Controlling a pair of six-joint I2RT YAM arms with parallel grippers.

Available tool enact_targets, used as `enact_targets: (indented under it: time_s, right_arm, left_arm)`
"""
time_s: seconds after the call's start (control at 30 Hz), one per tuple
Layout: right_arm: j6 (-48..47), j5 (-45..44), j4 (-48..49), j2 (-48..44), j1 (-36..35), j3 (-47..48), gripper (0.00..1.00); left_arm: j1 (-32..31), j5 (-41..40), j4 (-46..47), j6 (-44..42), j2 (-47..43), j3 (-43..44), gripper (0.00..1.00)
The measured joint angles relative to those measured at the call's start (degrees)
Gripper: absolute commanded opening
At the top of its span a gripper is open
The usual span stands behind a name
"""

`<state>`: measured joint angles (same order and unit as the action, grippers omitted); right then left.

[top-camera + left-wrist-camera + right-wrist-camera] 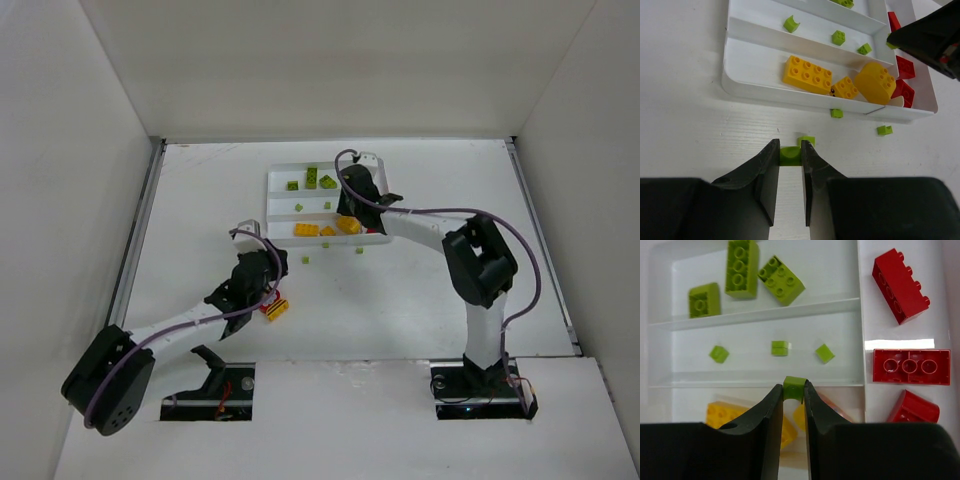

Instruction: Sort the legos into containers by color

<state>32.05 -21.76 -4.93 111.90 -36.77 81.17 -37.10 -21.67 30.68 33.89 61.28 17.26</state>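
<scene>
The left gripper has its 2 matte black jaws pressed against the sides of a tiny lime lego with a rounded top, low over the white tabletop and short of the tray. That piece is lifted clear of the table. A lime cube sits just behind it. A smaller lime bit lies at the tray's near wall, and a notched lime bit lies farther right. In the top view a red-and-yellow clump rests on the table just beside this gripper.

The right gripper is clamped on a small square lime brick, held above the divider between the tray's middle and near slots. The tray is glossy white plastic with thin upright walls. Its far slot holds 3 studded lime bricks and its middle slot holds 3 tiny lime cubes. The near slot holds yellow bricks: a flat 8-stud block, a small square and a rounded piece. The crosswise slot holds 3 shiny red bricks, 1 of them flipped to show 3 hollow tubes.
</scene>
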Motion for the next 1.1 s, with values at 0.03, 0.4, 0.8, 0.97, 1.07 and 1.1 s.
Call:
enact_targets:
  time_s: [0.03,0.4,0.8,0.97,1.07,1.1]
  right_arm:
    - [-0.37,0.68,0.0,1.46,0.46,0.39,0.23]
    - [-1.25,4.35,2.56,5.16,4.87,3.54,0.32]
    - [-0.02,5.46,4.35,6.16,5.01,2.93,0.63]
    - [1.64,5.6,8.13,-3.65,4.87,-8.17,0.55]
    - [3.02,5.4,11.78,-10.88,4.24,-15.47,0.4]
    - [3.52,5.31,12.96,-12.81,3.76,-17.51,0.38]
  left_arm:
    - [-0.07,-0.17,0.13,0.0,0.26,0.0,0.14]
    - [-1.03,-1.33,-5.03,-0.66,4.31,8.92,0.14]
    - [2.82,-1.01,-6.01,-2.16,18.38,22.93,0.15]
    - [4.87,0.31,-6.14,-3.04,25.07,30.67,0.15]
    - [6.03,1.31,-5.88,-3.61,30.69,35.21,0.15]
    - [6.34,1.6,-5.86,-3.74,32.57,36.35,0.15]
